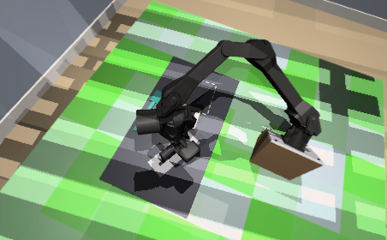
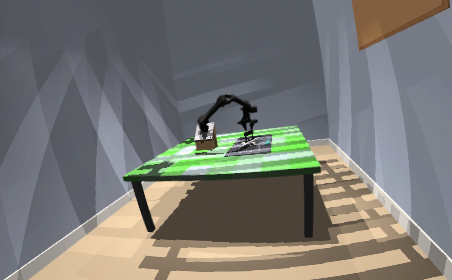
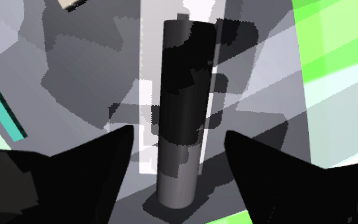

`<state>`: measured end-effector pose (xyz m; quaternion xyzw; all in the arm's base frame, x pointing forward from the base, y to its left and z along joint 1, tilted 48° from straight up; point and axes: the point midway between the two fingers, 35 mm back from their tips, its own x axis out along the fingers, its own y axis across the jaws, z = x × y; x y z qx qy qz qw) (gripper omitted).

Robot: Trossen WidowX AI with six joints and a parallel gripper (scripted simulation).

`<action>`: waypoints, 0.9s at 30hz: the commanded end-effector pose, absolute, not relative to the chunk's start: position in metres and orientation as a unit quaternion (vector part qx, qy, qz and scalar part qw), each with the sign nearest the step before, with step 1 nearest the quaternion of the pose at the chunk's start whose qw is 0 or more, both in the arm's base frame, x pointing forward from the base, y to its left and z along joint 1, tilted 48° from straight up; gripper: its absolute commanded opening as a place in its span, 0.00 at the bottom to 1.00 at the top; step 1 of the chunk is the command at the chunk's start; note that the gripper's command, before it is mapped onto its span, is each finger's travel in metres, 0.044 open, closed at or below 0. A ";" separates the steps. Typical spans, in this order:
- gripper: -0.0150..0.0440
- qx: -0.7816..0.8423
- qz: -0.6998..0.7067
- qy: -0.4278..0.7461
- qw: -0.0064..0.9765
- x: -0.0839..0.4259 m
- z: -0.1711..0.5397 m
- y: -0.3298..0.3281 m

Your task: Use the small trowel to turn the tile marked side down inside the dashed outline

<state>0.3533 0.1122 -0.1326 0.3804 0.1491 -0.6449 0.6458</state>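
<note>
The trowel's dark round handle (image 3: 184, 115) runs up and down the wrist view, over a pale rectangular piece (image 3: 151, 55). A short grey stub shows at its far end; I cannot make out the blade. My gripper (image 3: 180, 135) (image 1: 177, 153) (image 2: 248, 134) is open and points down over the mat (image 1: 191, 189) (image 2: 235, 150). Its fingertips show on either side of the handle, with a gap on each side. A corner of the cream-edged tile (image 3: 71, 4) shows at the wrist view's top left; the arm partly hides the tile (image 1: 197, 117) in the top view.
Part of the white dashed outline (image 1: 214, 93) shows behind the arm, beyond the tile. A teal bar (image 3: 2, 105) (image 1: 155, 100) (image 2: 268, 141) lies at the mat's edge. The arm's brown box base (image 1: 287, 160) (image 2: 206, 144) stands on the green table beside the mat.
</note>
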 end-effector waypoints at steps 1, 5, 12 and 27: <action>0.71 0.376 -0.645 0.150 0.648 0.353 -0.138 0.106; 0.71 0.376 -0.645 0.149 0.648 0.353 -0.142 0.101; 0.71 0.376 -0.645 0.149 0.648 0.354 -0.149 0.093; 0.47 0.376 -0.645 0.149 0.648 0.354 -0.149 0.093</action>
